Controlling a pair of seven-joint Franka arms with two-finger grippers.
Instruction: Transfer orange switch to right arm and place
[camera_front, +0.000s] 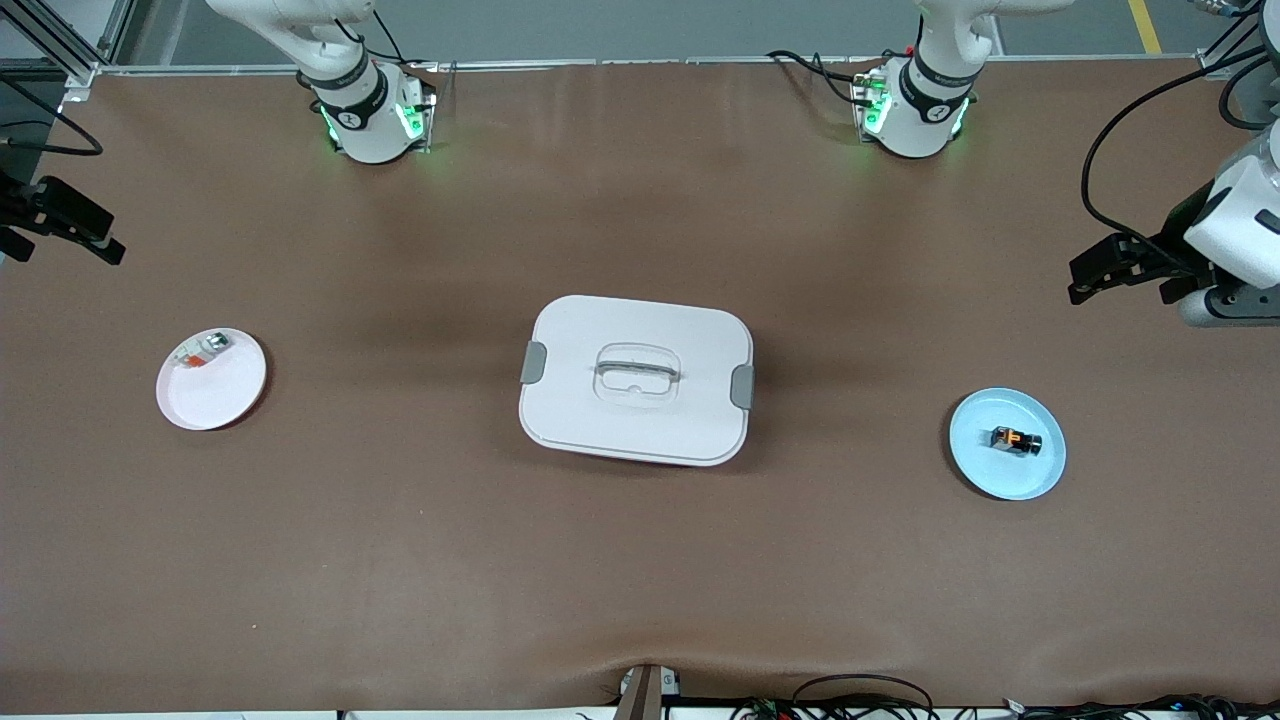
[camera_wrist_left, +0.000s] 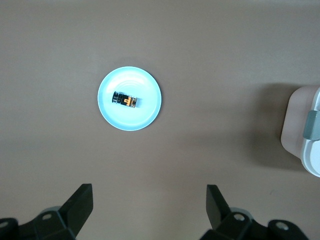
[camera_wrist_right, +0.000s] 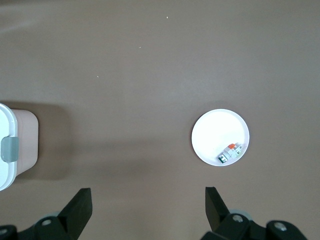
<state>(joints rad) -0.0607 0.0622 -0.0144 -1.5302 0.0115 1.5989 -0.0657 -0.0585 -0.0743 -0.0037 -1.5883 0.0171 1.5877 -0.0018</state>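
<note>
The orange switch (camera_front: 1016, 440), a tiny black block with orange marks, lies on a light blue plate (camera_front: 1030, 478) toward the left arm's end of the table. It also shows in the left wrist view (camera_wrist_left: 126, 99), on the plate (camera_wrist_left: 145, 112). My left gripper (camera_front: 1095, 270) is open and empty, up over bare table near that end, apart from the plate; its own view shows it (camera_wrist_left: 150, 192) spread wide. My right gripper (camera_front: 70, 225) is open and empty over bare table at the right arm's end, also seen in its own view (camera_wrist_right: 148, 195).
A white lidded box (camera_front: 600, 330) with grey clips stands mid-table; its edge shows in both wrist views (camera_wrist_left: 300, 130) (camera_wrist_right: 20, 145). A white plate (camera_front: 225, 395) (camera_wrist_right: 215, 132) holds a clear-silver part with an orange-red bit (camera_front: 203, 351) (camera_wrist_right: 231, 152). Brown mat covers the table.
</note>
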